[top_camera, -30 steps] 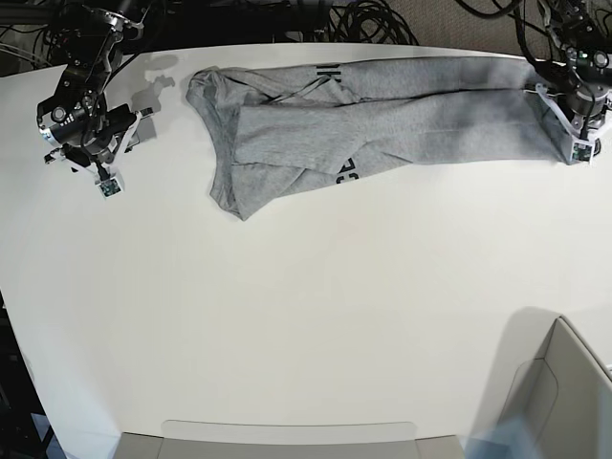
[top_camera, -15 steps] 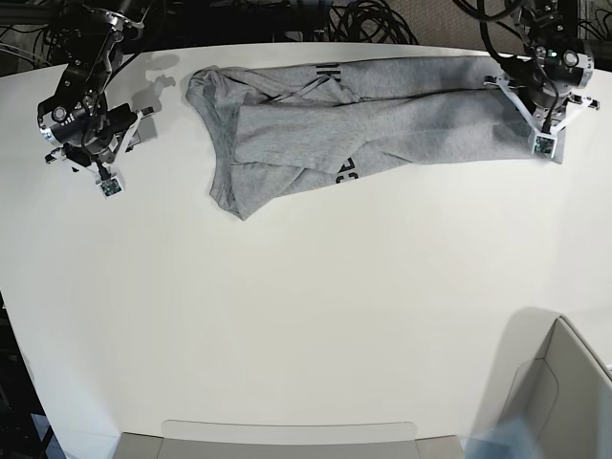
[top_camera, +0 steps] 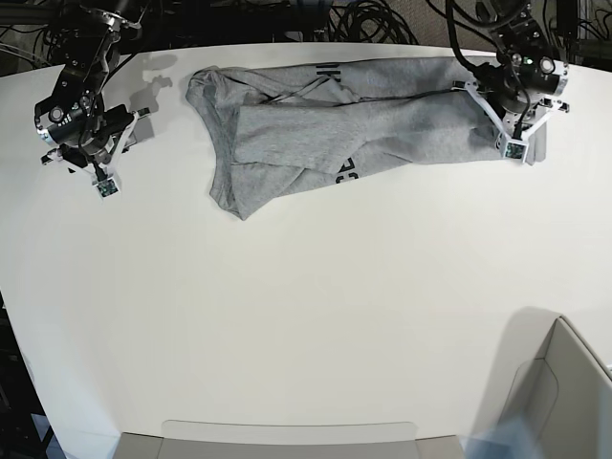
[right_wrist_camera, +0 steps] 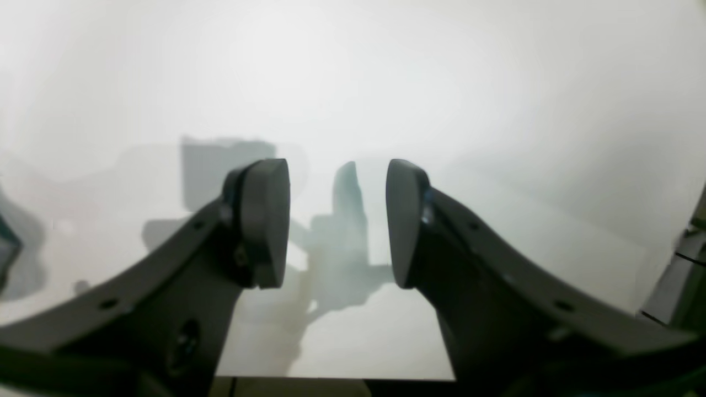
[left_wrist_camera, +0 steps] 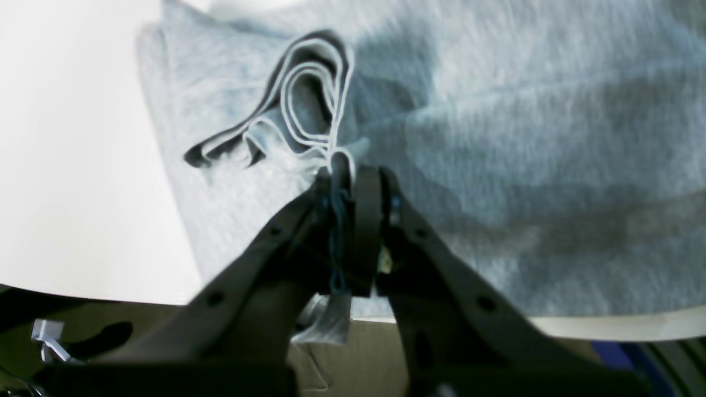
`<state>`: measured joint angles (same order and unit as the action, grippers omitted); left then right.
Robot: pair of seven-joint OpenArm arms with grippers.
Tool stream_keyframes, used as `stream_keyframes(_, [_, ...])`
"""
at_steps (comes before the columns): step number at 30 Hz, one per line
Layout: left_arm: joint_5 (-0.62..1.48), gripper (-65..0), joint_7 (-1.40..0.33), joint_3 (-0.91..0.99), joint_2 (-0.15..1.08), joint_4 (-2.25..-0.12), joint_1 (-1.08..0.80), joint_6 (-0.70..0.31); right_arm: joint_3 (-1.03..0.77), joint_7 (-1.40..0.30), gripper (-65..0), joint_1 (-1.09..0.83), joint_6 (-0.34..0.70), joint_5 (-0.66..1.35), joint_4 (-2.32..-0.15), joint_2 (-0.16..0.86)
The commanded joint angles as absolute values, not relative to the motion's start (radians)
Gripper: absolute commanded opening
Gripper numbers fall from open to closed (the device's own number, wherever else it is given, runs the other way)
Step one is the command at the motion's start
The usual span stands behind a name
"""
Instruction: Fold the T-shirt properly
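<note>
Only the left wrist view shows the left hand (left_wrist_camera: 353,182) clamped on the T-shirt (left_wrist_camera: 496,165) and its layered hem. Spread wide, the right hand (right_wrist_camera: 336,220) holds nothing over bare worktop (right_wrist_camera: 353,71).

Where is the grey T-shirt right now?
In the base view the T-shirt lies stretched along the far edge of the white table, its right end pinched in the left claw.

Stood on a broad white table (top_camera: 316,316) with a rounded near-left corner, evenly lit from above. Backed by a tangle of black cables (top_camera: 373,19) along the far edge. Flanked at the near-right corner by a grey open box (top_camera: 559,402).
</note>
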<state>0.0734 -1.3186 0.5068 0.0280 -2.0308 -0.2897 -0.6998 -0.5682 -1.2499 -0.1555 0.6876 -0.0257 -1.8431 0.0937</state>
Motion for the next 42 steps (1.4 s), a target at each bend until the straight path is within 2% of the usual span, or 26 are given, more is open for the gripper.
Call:
stream_keyframes(1, [0.081, -65.0, -1.317, 0.507, 0.019, -2.052, -0.282, -0.698, -0.572, -1.242, -36.5, -0.147, 0.698, -0.022, -1.860, 0.104])
stream_keyframes(12, [0.084, -65.0, -1.323, 0.509, -0.021, -2.054, -0.278, -0.698, -0.572, -1.242, -36.5, -0.147, 0.698, -0.022, -1.859, 0.104])
stream_keyframes(20, [0.085, -65.0, -1.310, 0.504, -0.097, -2.058, -0.277, -0.698, -0.572, -1.242, -36.5, -0.145, 0.698, -0.022, -1.859, 0.102])
stream_keyframes(32, [0.084, -65.0, -1.251, 0.470, -0.105, -2.058, -0.283, -0.698, -0.572, -1.242, -36.5, -0.145, 0.698, -0.022, -1.859, 0.099])
stream_keyframes(37, [0.084, -65.0, -1.237, 0.389, -0.105, -2.058, -0.318, -0.698, -0.572, -1.242, -36.5, -0.143, 0.698, -0.022, -1.859, 0.097])
stream_keyframes(42, [0.084, -65.0, -1.145, 0.332, -0.105, -2.057, -0.380, -0.698, -0.572, -1.242, -36.5, -0.143, 0.698, -0.022, -1.859, 0.097])
